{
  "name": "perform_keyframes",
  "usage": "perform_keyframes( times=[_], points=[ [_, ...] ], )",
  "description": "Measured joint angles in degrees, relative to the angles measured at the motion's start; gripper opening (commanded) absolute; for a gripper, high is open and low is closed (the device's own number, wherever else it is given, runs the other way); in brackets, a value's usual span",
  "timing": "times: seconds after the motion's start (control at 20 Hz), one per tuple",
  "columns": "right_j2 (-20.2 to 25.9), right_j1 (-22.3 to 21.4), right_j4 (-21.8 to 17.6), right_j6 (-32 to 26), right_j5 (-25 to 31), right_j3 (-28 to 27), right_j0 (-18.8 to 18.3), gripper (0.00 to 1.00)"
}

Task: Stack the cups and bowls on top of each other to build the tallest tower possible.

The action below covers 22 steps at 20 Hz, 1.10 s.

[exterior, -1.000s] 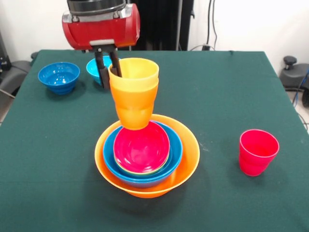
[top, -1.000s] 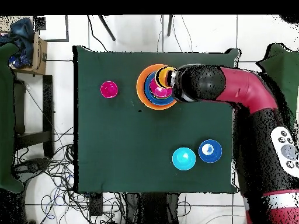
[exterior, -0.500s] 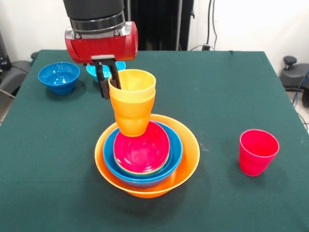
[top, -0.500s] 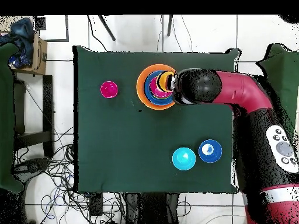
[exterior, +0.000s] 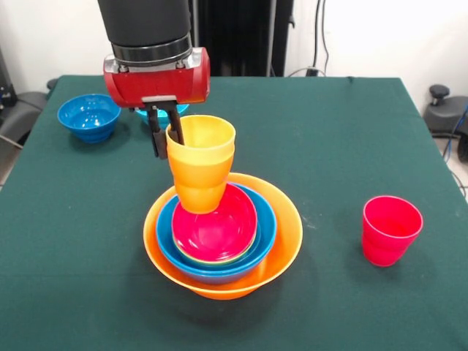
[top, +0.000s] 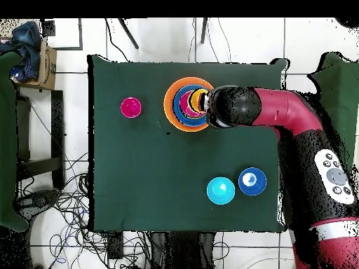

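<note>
above the tower (exterior: 223,245) the gripper (exterior: 165,133) pinches the rim of the nested yellow and orange cups (exterior: 199,164), one finger inside.

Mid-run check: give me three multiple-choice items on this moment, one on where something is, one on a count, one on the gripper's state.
1. Where is the red cup?
A. alone on the cloth, apart from the tower
B. inside the orange bowl
C. in the gripper

2. How many bowls stand on the table outside the tower?
A. none
B. two
C. four

3. What is the gripper doing?
A. open above the table
B. shut on the red cup
C. shut on the rim of the stacked yellow and orange cups

Key: 1 A, the red cup stands by itself, away from the tower. 2 B, a dark-blue bowl and a light-blue bowl sit apart on the table. 3 C, the gripper has one finger inside and one outside the rim of the stacked cups above the red bowl.
</note>
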Motion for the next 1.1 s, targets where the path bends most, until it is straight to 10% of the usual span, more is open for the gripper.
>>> perform_keyframes(
  times=[1.1],
  points=[
    [0.14, 3.41, -4.41, 0.0, -3.96, 1.51, -0.22, 0.0]
  ],
)
